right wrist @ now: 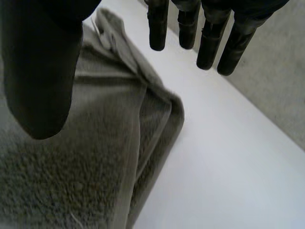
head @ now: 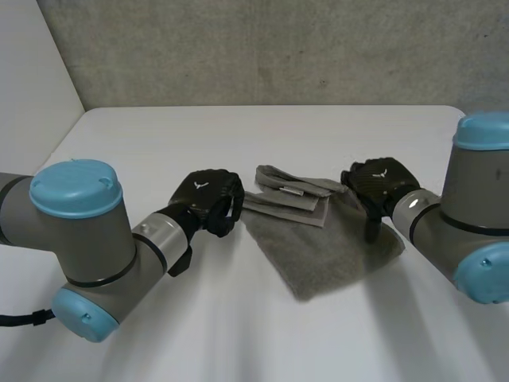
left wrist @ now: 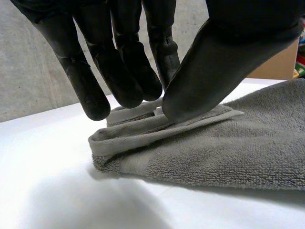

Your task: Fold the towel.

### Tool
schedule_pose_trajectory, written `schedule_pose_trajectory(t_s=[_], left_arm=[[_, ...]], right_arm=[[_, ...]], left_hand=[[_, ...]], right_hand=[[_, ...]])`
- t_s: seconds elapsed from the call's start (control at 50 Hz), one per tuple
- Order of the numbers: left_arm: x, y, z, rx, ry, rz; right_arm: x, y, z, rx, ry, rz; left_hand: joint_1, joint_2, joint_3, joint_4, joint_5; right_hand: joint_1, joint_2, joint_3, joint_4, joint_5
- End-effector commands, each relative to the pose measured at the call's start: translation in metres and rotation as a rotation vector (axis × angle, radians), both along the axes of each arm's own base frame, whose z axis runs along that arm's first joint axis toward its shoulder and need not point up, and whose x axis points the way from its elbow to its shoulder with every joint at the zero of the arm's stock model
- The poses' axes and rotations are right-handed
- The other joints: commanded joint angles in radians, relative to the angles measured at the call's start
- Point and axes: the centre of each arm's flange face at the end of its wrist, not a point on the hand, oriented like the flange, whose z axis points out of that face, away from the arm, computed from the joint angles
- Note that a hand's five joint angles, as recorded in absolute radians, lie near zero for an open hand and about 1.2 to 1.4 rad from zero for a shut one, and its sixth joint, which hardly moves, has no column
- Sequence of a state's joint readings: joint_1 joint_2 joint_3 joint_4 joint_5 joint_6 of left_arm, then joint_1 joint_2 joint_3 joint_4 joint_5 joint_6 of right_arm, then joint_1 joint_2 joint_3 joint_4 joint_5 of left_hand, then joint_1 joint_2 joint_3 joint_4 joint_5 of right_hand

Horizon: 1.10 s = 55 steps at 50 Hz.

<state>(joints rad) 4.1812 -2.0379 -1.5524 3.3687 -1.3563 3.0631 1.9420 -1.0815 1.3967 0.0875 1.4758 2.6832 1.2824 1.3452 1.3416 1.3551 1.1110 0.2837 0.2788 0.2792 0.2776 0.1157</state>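
A grey towel [head: 318,243] lies folded in the middle of the white table [head: 159,143], with hemmed layers stacked along its far edge. My left hand [head: 208,199] is at the towel's left edge. In the left wrist view its thumb [left wrist: 214,62] and fingers hang above the top hem of the towel [left wrist: 248,148], pinching nothing. My right hand [head: 382,187] hovers over the towel's far right corner. Its fingers [right wrist: 209,43] are straight and well apart from the thumb [right wrist: 43,71], above the towel [right wrist: 95,157], holding nothing.
A grey wall [head: 278,48] runs behind the table's far edge. Bare white tabletop lies on all sides of the towel. Both forearms reach in from the near corners.
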Motion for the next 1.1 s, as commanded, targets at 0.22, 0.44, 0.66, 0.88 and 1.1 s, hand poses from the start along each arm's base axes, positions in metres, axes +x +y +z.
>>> schedule_pose_trajectory(t_s=[0.22, 0.44, 0.66, 0.88, 1.1], left_arm=[[0.008, -0.01, -0.001, 0.026, 0.025, 0.04], [0.019, -0.021, 0.012, -0.015, 0.036, 0.129], [0.058, -0.054, 0.025, -0.017, 0.124, 0.332], [0.085, -0.076, 0.026, 0.036, 0.225, 0.44], [0.087, -0.076, 0.027, 0.032, 0.23, 0.449]], right_arm=[[-0.013, -0.017, -0.032, 0.136, 0.056, -0.047], [0.022, -0.021, 0.047, -0.018, -0.023, 0.048], [0.064, 0.039, 0.29, -0.6, -0.546, 0.237], [0.069, 0.039, 0.215, -0.274, -0.352, 0.281], [0.043, 0.062, 0.03, 0.113, 0.317, 0.426]], left_hand=[[0.114, 0.051, 0.055, 0.041, 0.111], [-0.523, -0.586, -0.582, -0.596, -0.526], [-0.529, -0.592, -0.588, -0.601, -0.532], [-0.529, -0.592, -0.588, -0.601, -0.532], [-0.543, -0.606, -0.603, -0.616, -0.546]], right_hand=[[0.653, 0.658, 0.657, 0.659, 0.646], [1.113, 1.118, 1.117, 1.119, 1.106], [1.113, 1.118, 1.117, 1.119, 1.106], [1.113, 1.118, 1.117, 1.119, 1.106], [1.113, 1.118, 1.117, 1.119, 1.106]])
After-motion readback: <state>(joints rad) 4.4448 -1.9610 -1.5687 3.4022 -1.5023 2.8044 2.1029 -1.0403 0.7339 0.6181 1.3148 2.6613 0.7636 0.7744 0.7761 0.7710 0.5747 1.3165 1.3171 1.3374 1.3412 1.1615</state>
